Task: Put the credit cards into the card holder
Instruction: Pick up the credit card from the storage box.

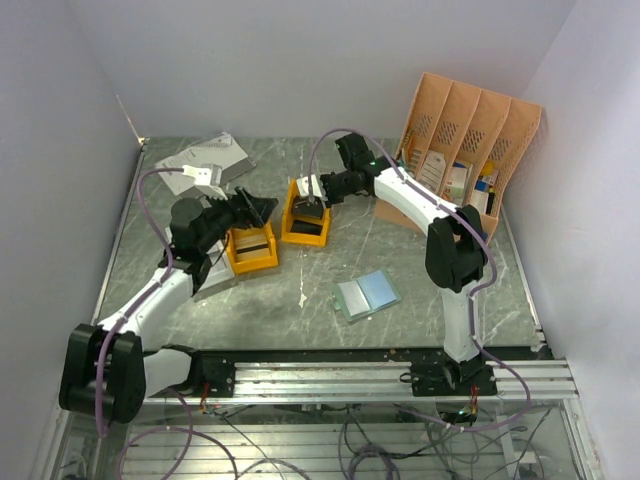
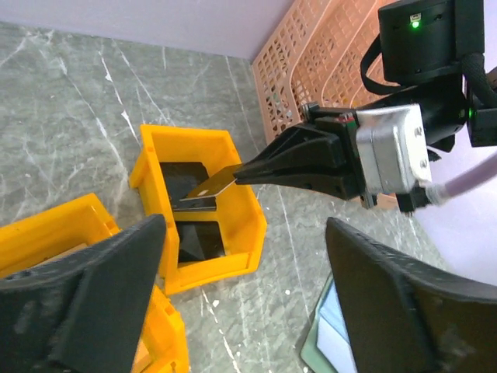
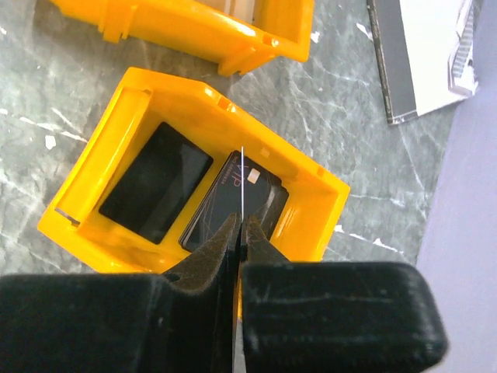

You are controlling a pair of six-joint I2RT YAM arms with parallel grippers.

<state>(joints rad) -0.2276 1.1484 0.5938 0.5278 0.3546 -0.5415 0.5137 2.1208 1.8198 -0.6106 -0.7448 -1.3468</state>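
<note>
R gripper [image 2: 242, 177] pinched shut on a card [image 2: 208, 189], held just above a yellow bin [image 2: 241, 225] w/ dark cards [image 3: 155, 183] inside. L gripper [image 1: 262, 210] jaws spread wide, by 2nd yellow bin [image 1: 252, 250]. Card holder [image 1: 366, 295] lies open on table [image 1: 270, 310], front-center, apart from both bins.

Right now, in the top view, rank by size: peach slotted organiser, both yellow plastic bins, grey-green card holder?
1. Peach slotted organiser
2. Left yellow plastic bin, right yellow plastic bin, grey-green card holder: alike, unranked
</note>
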